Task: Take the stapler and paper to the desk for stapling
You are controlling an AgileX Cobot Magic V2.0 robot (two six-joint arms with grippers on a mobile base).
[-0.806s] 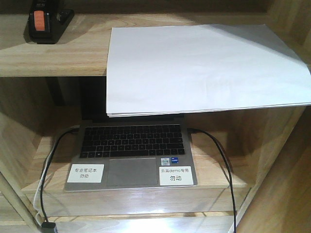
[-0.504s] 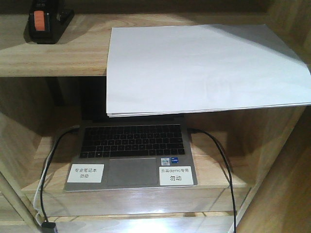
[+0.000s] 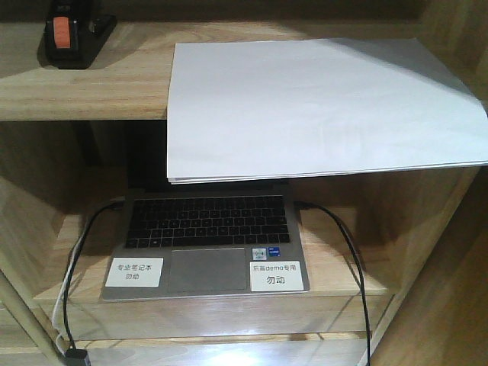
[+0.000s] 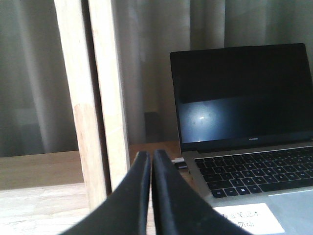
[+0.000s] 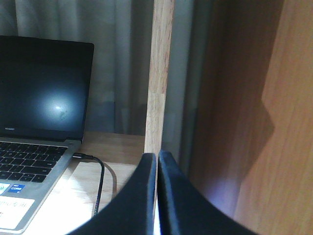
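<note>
One small black stapler with orange-red patch (image 3: 70, 34) at back left of upper light-wood shelf board (image 3: 99, 95), thin white paper stack (image 3: 320, 107) well apart to its right, overhanging the board's front edge, open grey laptop (image 3: 206, 236) on the shelf beneath, left gripper (image 4: 151, 156) fingers pressed together, empty, right gripper (image 5: 157, 157) likewise closed, empty.

you've got bare wood on the upper shelf (image 3: 114, 91) between the stapler (image 3: 72, 34) at its far end and the paper (image 3: 320, 107), so that's your open lane up top. the paper hangs out past the shelf's front edge, roofing the laptop (image 3: 206, 244) bay below, where black cables (image 3: 347, 259) trail off both sides. a wooden upright (image 4: 95, 98) stands right ahead of the left gripper (image 4: 150, 159), and a post (image 5: 159, 73) right ahead of the right gripper (image 5: 157, 159), both with fingers pressed together.
</note>
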